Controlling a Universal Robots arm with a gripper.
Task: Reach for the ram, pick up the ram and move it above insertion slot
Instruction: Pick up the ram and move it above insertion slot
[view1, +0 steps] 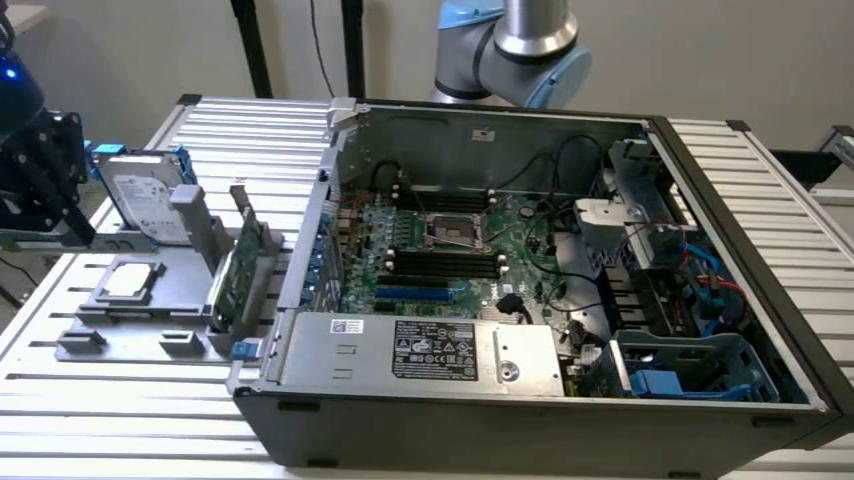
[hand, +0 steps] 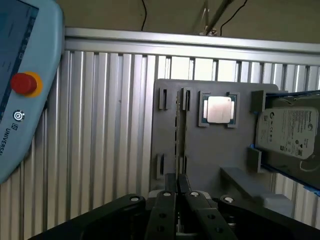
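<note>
Gripper (hand: 177, 184): my fingers together, empty.
Ram (hand: 176, 127): edge-on in grey holder (hand: 205, 150), ahead.
Advice: I should open, straddle squarely.

Arm (view1: 534, 40) is rising well apart from the grey tray (hand: 210, 150), off to the exterior view's right. Gripper (hand: 176, 184) is hanging over the tray's edge, fingers (hand: 169, 184) pressing together.

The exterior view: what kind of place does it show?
Probably a robotics lab bench for computer assembly: an open computer case stands on a slotted aluminium table, a grey fixture beside it holds a hard drive, and a robot arm rises behind.
</note>
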